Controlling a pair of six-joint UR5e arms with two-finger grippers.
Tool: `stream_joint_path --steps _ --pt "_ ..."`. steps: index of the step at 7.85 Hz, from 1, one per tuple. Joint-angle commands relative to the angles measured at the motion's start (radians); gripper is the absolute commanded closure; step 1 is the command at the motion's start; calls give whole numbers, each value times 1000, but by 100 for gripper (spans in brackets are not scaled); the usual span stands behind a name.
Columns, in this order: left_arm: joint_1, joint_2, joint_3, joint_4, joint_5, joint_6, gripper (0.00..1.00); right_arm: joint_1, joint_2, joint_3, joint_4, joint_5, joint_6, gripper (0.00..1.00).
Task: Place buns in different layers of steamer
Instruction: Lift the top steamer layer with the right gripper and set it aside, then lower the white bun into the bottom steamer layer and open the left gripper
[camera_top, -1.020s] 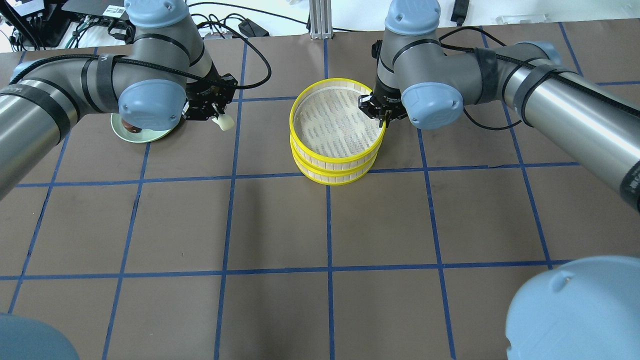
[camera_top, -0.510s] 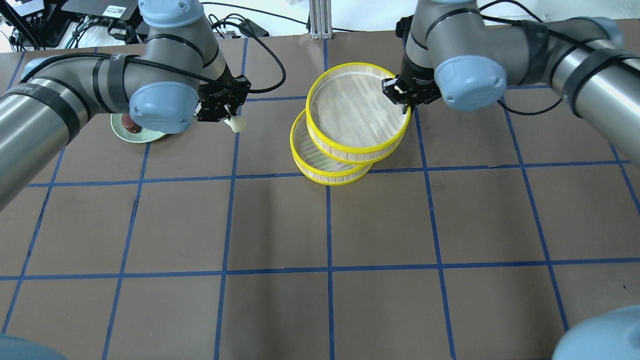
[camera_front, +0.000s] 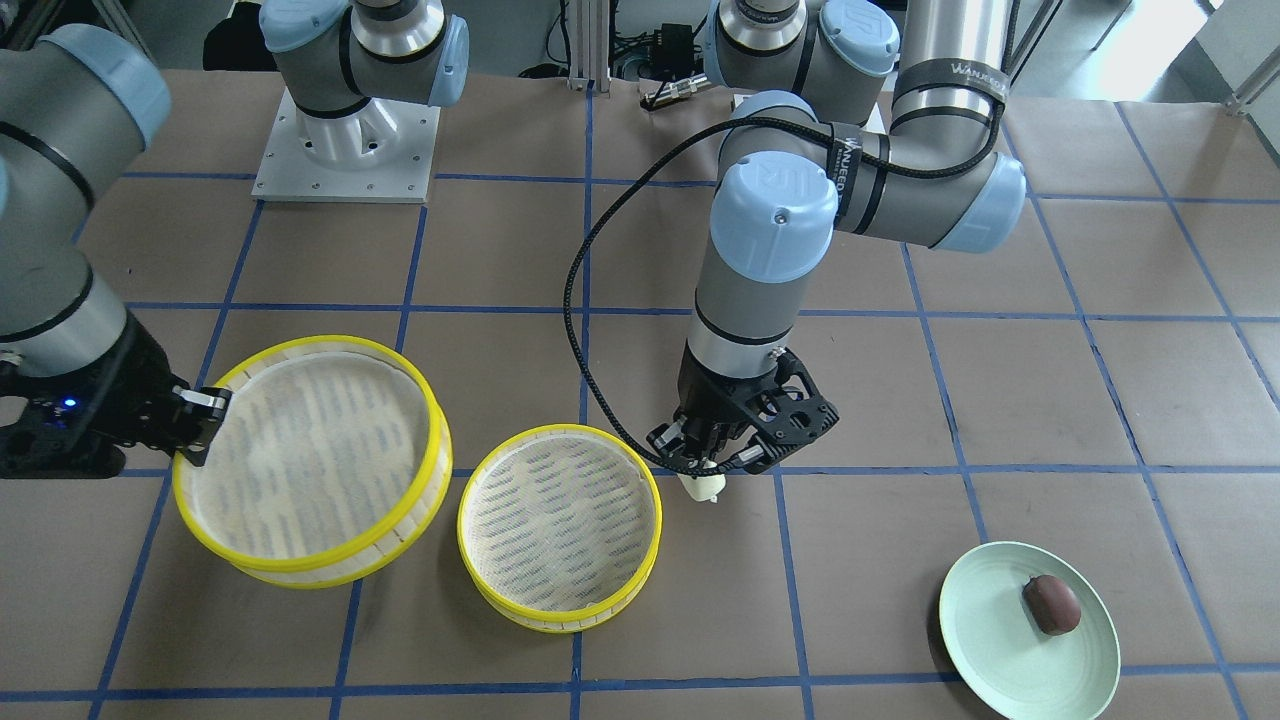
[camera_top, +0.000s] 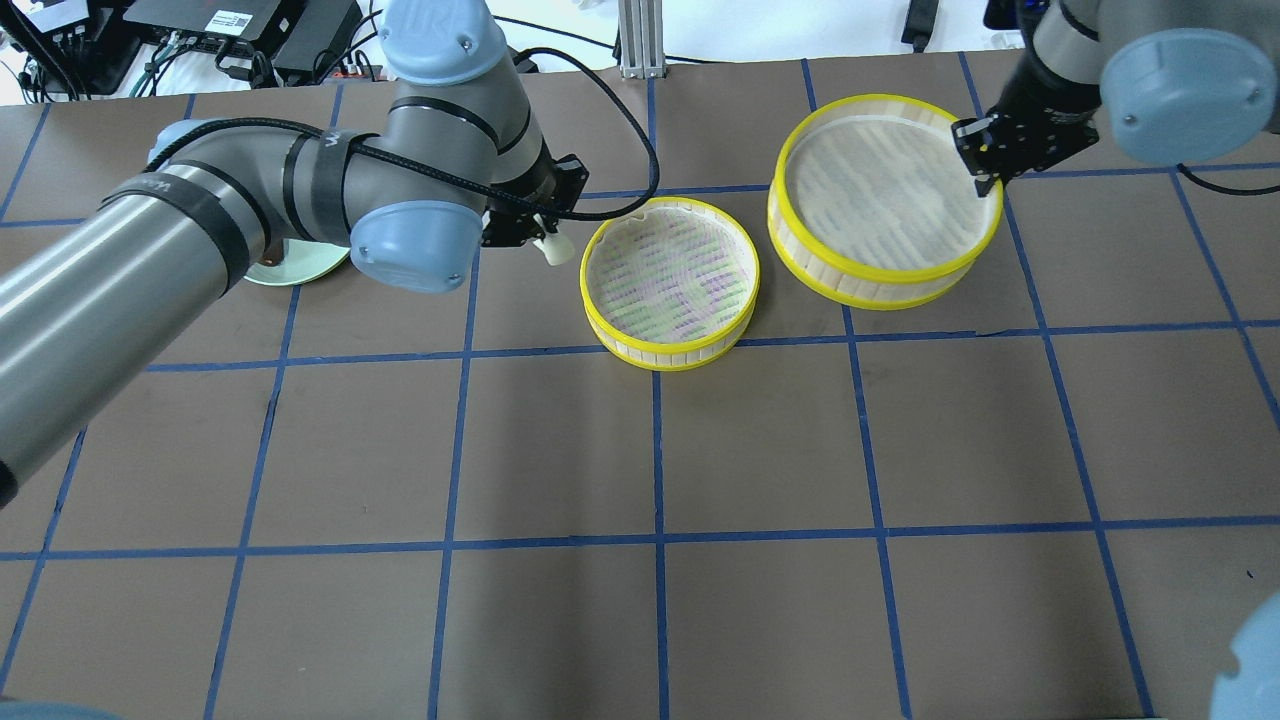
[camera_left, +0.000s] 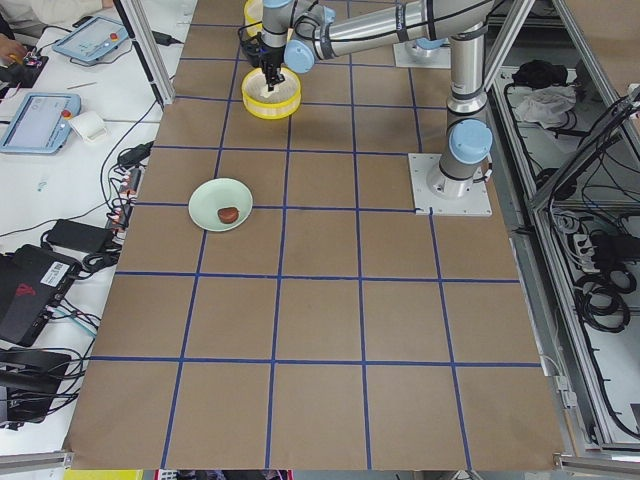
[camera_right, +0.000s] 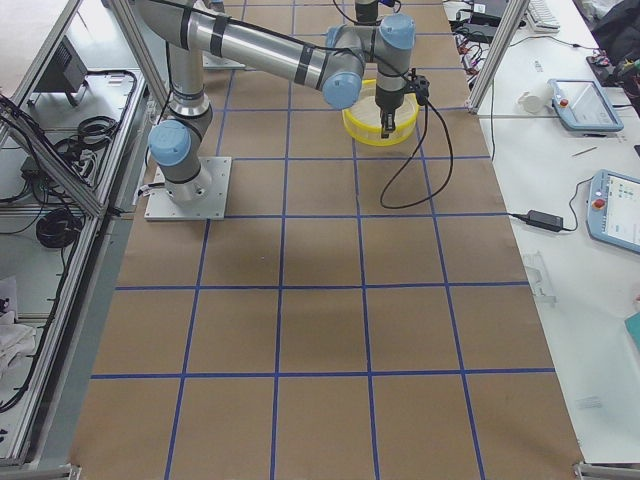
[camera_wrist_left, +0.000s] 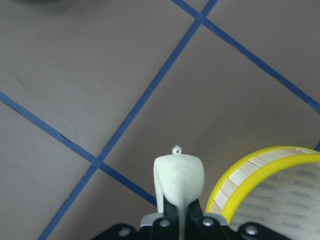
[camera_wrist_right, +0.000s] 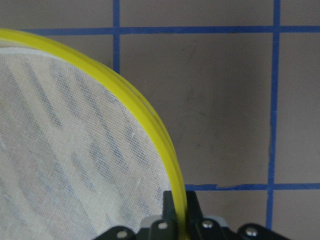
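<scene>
Your left hand (camera_front: 706, 470) pinches the small cream-white oblong bun (camera_wrist_left: 178, 177) by its upper end. It hangs just outside the 9 o'clock rim of the resting steamer tray (camera_top: 665, 350), a shallow round one with a bright yellow rim, in the overhead view. It is not over the mesh yet.

The bun looks smooth and soft, and only its top is caught. A quick swing could make it slip, and a firmer squeeze could dent it. If you travel low, the bun may clip the raised yellow rim and push this light tray across the brown paper tabletop (camera_top: 560, 440).

Your right hand (camera_top: 984, 182) pinches one spot on the rim of the second yellow-rimmed tray (camera_top: 872, 283). This tray appears to be lifted, at about 2 o'clock from the resting one. Held at one thin edge, the wide tray can sag or twist out of the hold, so keep it level.

Both trays have pale slatted walls and fine woven mesh floors that look springy, so a dropped bun might bounce or roll.

The dark reddish-brown bun (camera_front: 1050, 604) lies on the glossy pale green plate (camera_front: 1000, 645), well off at 9 o'clock.
</scene>
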Motion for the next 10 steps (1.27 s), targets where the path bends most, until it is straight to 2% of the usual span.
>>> stream_joint_path --steps 1,2,4,5,6,7,10 --pt "-60 -85 1 189 -92 -7 100 -105 8 10 14 -11 -95 100" --pt "-90 -112 1 217 -92 -6 100 -108 11 13 14 -13 -86 100" --pt "-123 -198 4 356 -148 -4 100 -108 20 13 13 -11 -83 100" --pt "-123 -206 5 349 -150 -4 89 -108 22 15 13 -11 -83 100" --pt "-123 -208 2 342 -146 0 33 -108 22 15 13 -11 -83 100" --pt "-123 -208 2 340 -144 -1 3 -108 22 15 13 -11 -83 100" --pt "-123 -200 7 268 -139 -6 0 -108 22 13 13 -10 -83 100"
